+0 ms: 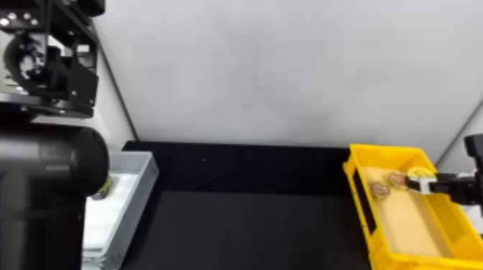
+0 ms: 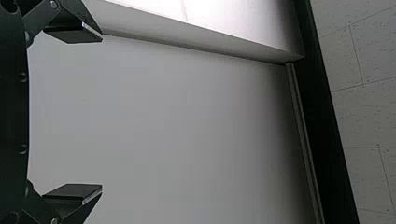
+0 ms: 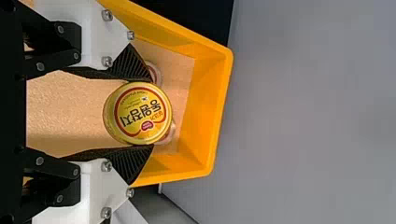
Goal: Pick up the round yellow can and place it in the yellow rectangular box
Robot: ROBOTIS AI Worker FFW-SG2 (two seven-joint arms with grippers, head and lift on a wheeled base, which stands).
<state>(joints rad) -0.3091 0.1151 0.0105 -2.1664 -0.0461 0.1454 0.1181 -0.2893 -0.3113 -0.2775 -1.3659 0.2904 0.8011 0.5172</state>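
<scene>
1. Right gripper [image 1: 427, 184]: you have its fingers closed against opposite sides of the round yellow can [image 3: 137, 113]. The contact faces are black and finely ribbed, on white angular mounts fixed with round-headed screws.
2. Held item: the can is a short, smooth cylinder with a rounded rim and a red ring printed on its lid. You have it within the outline of the yellow rectangular box [image 1: 386, 259], near the far end and raised above the bottom.
3. Box: the walls are glossy, slightly flared plastic with a rolled rim; one long side has a dark slot. The bottom is tan and finely grained.
4. Box contents: two other round cans [image 1: 379, 190] with reddish-brown lids lie near the far end, just beside each other.
5. Left gripper [image 2: 102, 112]: its flat, angular black fingers stand wide apart with nothing between them. The left arm [image 1: 54, 161] is at your left, partly over the grey bin [image 1: 143, 186].
6. Bin: rigid, straight-walled and white-bottomed; a small yellow-and-dark item [image 1: 104, 188] lies inside, partly hidden by the arm.
7. Support: a matte black desk [image 1: 251, 229] lies between both containers, before a smooth pale wall [image 1: 269, 71].
</scene>
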